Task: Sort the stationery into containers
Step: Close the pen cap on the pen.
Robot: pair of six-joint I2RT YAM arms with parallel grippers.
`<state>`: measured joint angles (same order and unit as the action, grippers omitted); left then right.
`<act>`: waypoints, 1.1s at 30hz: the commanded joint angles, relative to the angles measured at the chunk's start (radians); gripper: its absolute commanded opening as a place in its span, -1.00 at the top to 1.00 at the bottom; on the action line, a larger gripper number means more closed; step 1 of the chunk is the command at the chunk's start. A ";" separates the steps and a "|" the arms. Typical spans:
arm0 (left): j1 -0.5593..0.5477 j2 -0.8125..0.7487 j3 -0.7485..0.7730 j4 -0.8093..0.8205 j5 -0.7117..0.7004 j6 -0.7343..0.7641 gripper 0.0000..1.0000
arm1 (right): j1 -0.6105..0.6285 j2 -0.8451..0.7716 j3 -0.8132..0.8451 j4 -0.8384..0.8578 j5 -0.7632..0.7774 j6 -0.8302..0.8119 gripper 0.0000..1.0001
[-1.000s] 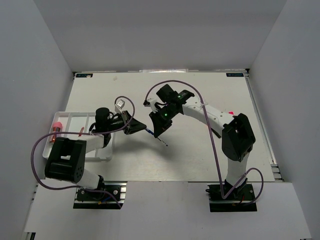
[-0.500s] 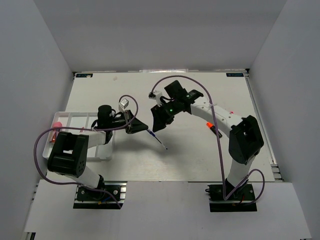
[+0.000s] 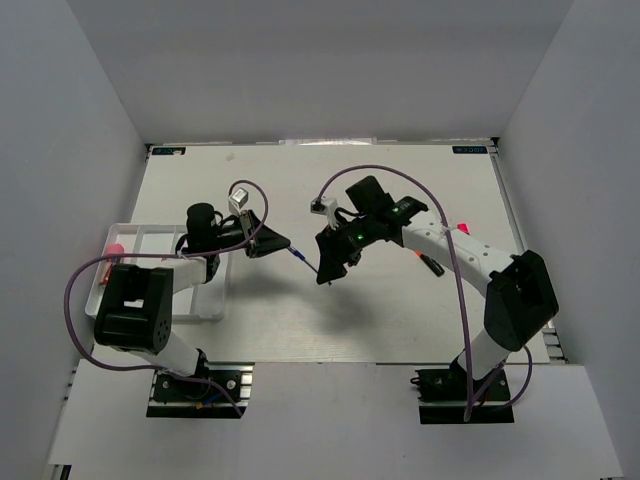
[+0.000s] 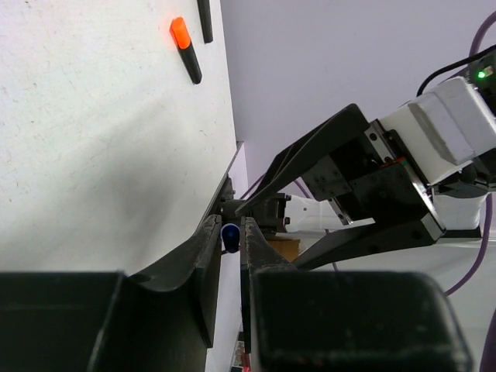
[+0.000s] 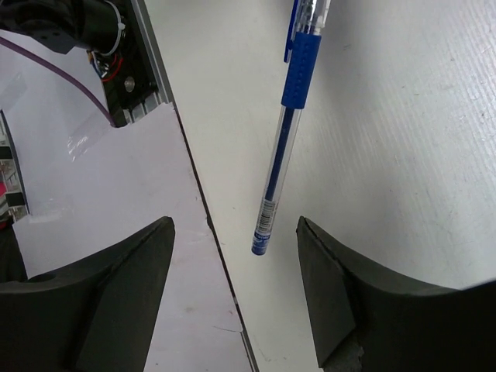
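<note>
Holding the blue pen [image 3: 303, 262] in my left gripper [image 3: 272, 243]: in the left wrist view the two pads are pinched tight on its blue end. My right gripper [image 3: 328, 270] is spread; its wrist view shows the pen's clear barrel hanging free between the two fingers, touching neither.

Pen is above the tabletop [image 3: 400, 320], mid-table, held clear of it. Long axis runs on a slant in the overhead view, from my left fingers down and to the right into the open right jaws. The tray [image 3: 140, 245] lies to the left, behind my left wrist, well apart from the pen. Left arm is much nearer the tray and has the only grip, so I judge the carry is its job. Right fingers flank the free end, so they should close on it next.

An orange-capped highlighter [image 4: 186, 50] lies loose on the table farther right.

Against a second ago: right fingers were closed on nothing, with the pen's tip poking out past them; now they are parted. Right elbow has swung out toward the right.
</note>
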<state>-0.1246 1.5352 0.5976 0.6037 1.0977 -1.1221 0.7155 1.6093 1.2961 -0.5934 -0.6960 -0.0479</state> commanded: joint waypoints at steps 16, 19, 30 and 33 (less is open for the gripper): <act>0.010 -0.064 0.008 0.103 0.031 -0.088 1.00 | 0.018 0.047 -0.030 0.046 -0.065 -0.009 0.14; 0.010 -0.061 0.008 0.107 0.031 -0.090 1.00 | 0.018 0.046 -0.035 0.046 -0.065 -0.010 0.17; 0.010 -0.056 0.007 0.108 0.033 -0.090 1.00 | 0.019 0.029 -0.054 0.047 -0.059 -0.013 0.29; 0.019 -0.055 0.008 0.110 0.034 -0.088 1.00 | 0.019 0.026 -0.060 0.052 -0.062 -0.012 0.32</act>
<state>-0.1162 1.5116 0.5976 0.6895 1.1149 -1.2129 0.7296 1.6547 1.2484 -0.5644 -0.7368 -0.0551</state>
